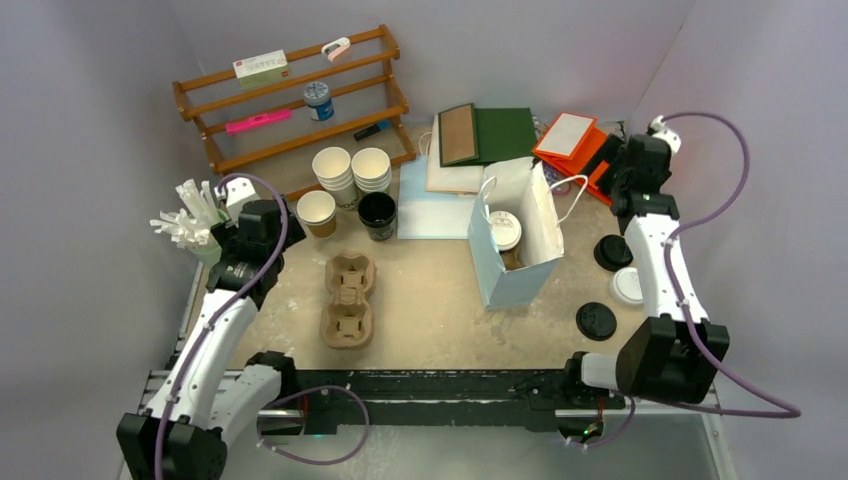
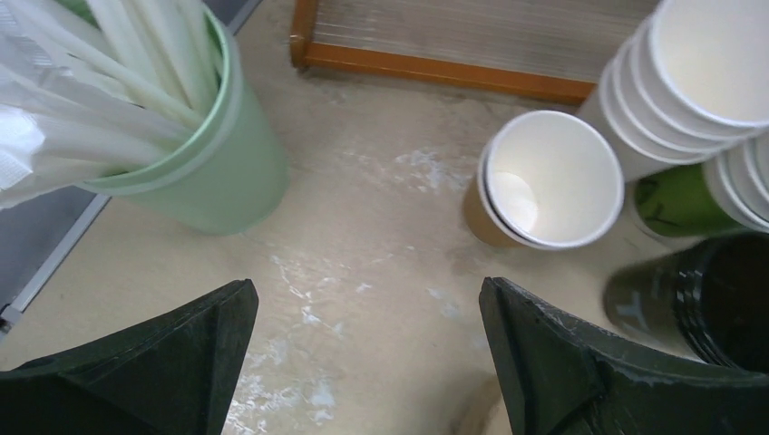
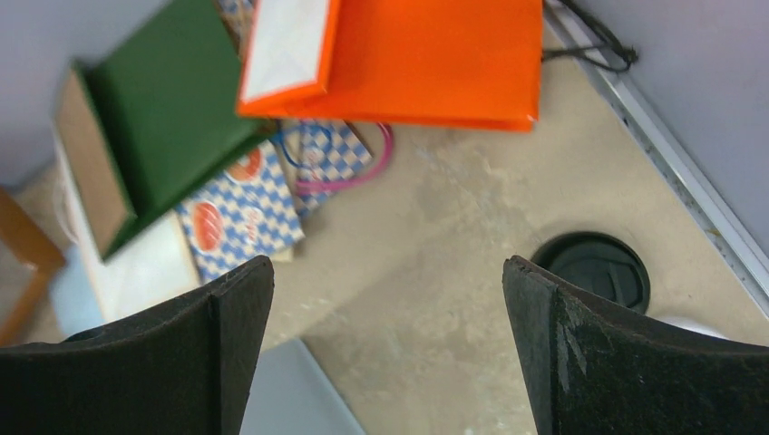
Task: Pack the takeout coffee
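My left gripper (image 2: 367,358) sits at the left edge of the top view. Its jaws are spread wide over the bare beige tabletop (image 1: 430,300), pinching nothing. In the upper left of my left wrist view stands a mint-green plastic cup (image 2: 213,168) full of long white wrapped sticks. To the right of it is a brown paper cup with a white inside (image 2: 544,181), upright and lidless, and beside that are stacked lidless white paper cups (image 2: 698,63) and a black cup (image 2: 716,299) at the right edge.

At the lower centre of the top view lies a brown moulded-pulp cup carrier (image 1: 348,298), with nothing in it. Right of centre stands a tall light-blue paper bag with cord handles (image 1: 545,215), open at the top. The takeout coffee (image 1: 505,230), a small white paper cup under a round white plastic lid, stands upright inside it.

In the upper right of the top view my right gripper (image 3: 385,358) has its jaws spread, gripping nothing. In my right wrist view a flat dark green paper bag (image 3: 172,118) lies at upper left, a flat orange paper bag (image 3: 426,63) at the top, and a round black plastic lid (image 3: 594,267) at the right
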`<state>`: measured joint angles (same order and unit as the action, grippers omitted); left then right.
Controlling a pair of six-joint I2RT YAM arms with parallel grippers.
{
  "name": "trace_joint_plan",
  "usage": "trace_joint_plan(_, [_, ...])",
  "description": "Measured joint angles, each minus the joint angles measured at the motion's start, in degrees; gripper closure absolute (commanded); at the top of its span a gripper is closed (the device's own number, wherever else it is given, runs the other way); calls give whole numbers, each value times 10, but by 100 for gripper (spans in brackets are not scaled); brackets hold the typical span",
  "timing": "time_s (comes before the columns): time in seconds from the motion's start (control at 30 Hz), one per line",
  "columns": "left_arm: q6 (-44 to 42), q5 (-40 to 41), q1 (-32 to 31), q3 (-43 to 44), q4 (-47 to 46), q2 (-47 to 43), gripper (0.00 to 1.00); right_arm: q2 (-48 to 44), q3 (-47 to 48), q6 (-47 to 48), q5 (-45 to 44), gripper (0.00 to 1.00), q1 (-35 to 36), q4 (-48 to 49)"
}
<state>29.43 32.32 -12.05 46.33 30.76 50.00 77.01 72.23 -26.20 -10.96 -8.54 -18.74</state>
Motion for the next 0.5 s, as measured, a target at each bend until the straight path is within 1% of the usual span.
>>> trace_joint_plan(0.07, [-16,-11,35,-17,-31,10,0,-22,-67,21,2,1,2,37])
trace_joint_plan(0.2, [-38,-9,49,-62,-111,23,0,-49,-153,64,13,1,6,100])
trace_joint_plan(0.3, [-66,3,49,-144,-202,9,0,-78,-226,89,34,1,7,167])
trace_joint_plan(0.4, [-119,12,49,-228,-291,-6,0,-93,-278,110,61,1,8,229])
trace_joint_plan(0.5, [-182,15,49,-274,-373,7,0,-96,-321,133,96,1,8,294])
